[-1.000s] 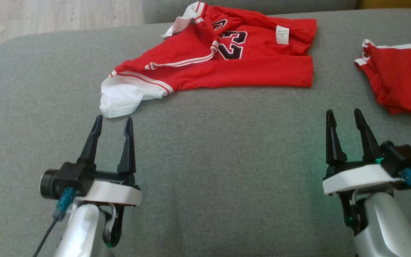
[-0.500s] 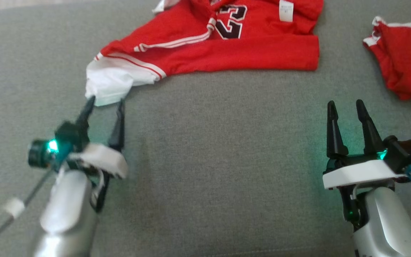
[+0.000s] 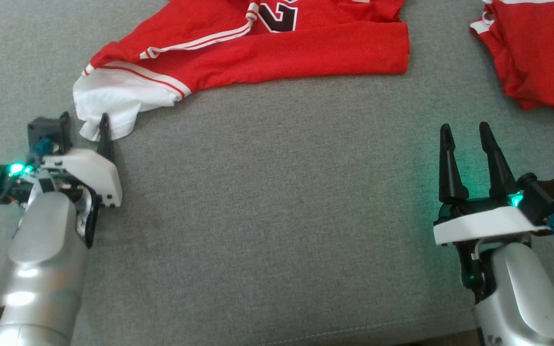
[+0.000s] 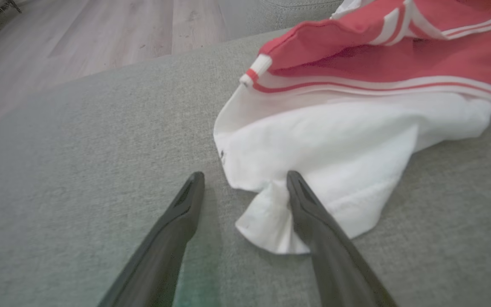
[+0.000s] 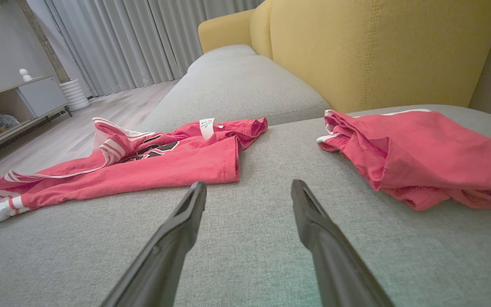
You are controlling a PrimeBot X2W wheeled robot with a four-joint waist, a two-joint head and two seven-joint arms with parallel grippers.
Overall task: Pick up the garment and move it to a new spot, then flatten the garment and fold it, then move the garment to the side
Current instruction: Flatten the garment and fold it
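On grey cushion [image 3: 277,216], rumpled red jersey [image 3: 306,53] — white sleeve [image 4: 335,145] at spread left hand [image 4: 245,175]; right hand [image 3: 465,127] spread

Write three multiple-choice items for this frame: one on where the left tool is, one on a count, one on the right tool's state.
1. Where are the left tool tips?
A) at the jersey white sleeve
B) on its number
C) off the sofa

2. How many red garments lie on the grey cushion?
A) one
B) two
C) three

3. The right tool is:
A) shut on cloth
B) open and empty
C) shut and empty

Key:
1 A, a flap of the sleeve lies between the tips.
2 B, the jersey plus a second red garment to its right.
3 B, its jaws stand apart over bare cushion.
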